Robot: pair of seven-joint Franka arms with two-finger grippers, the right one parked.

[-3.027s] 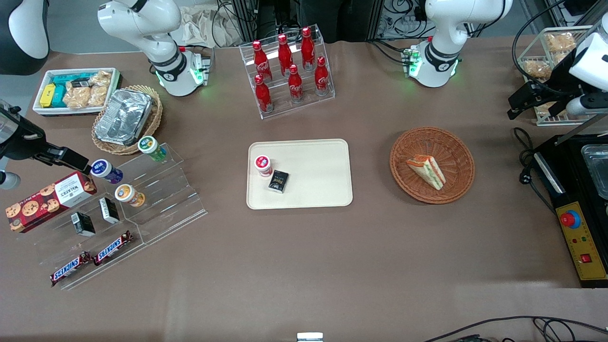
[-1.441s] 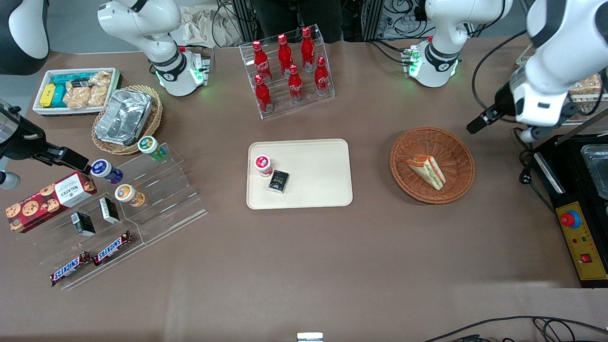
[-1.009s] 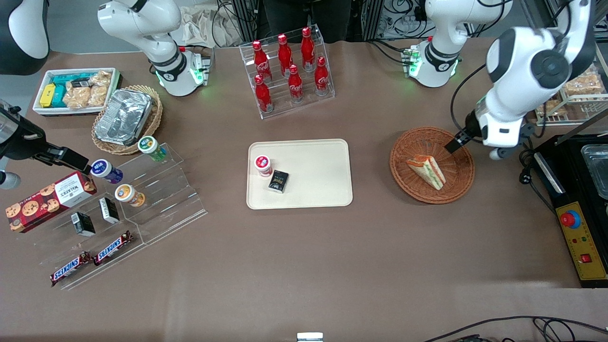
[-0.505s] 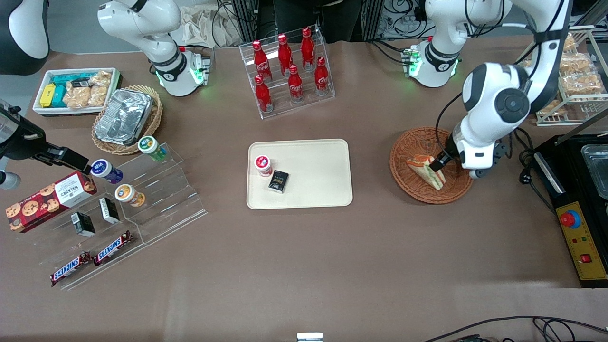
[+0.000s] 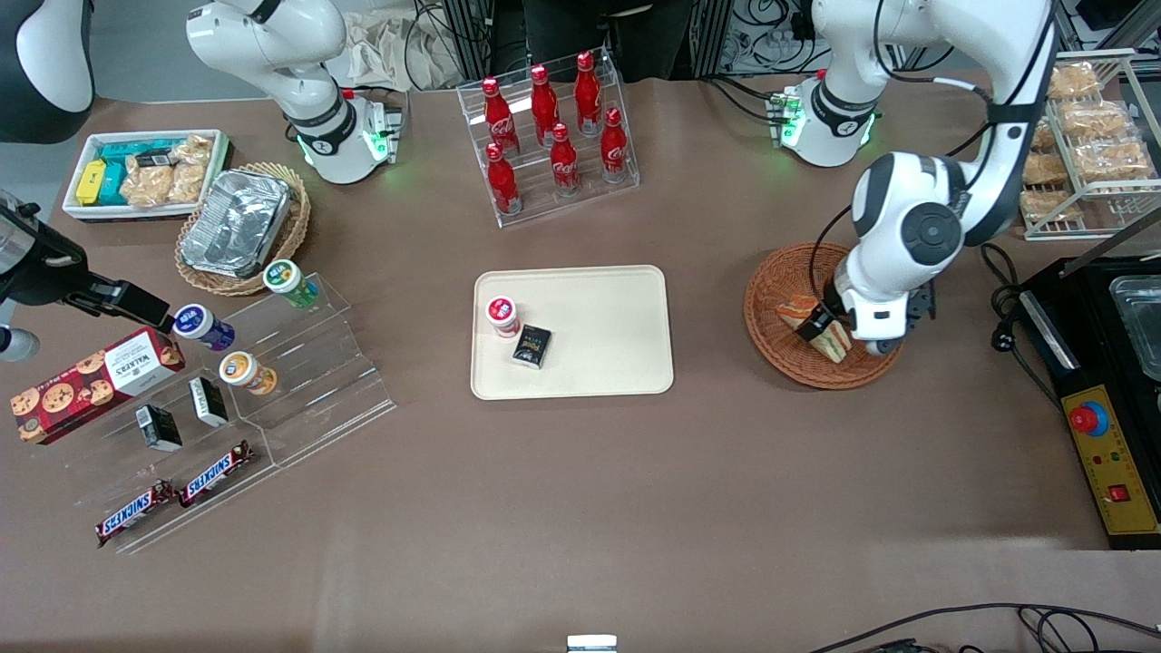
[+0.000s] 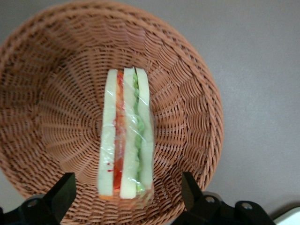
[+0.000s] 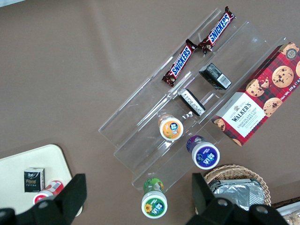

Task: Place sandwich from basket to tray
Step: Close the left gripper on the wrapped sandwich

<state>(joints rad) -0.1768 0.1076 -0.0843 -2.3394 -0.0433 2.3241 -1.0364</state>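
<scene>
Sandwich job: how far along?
In hand: the approach. The left pincer is over the basket, open, its fingers still above the sandwich. The grasp: not begun. Left: close, lift, carry to the tray, release.

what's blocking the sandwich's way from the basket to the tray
Nothing visible: bare table lies between the basket and the tray. The open tool is still above the sandwich. On the tray, a red-capped cup and a dark packet fill one end.
</scene>
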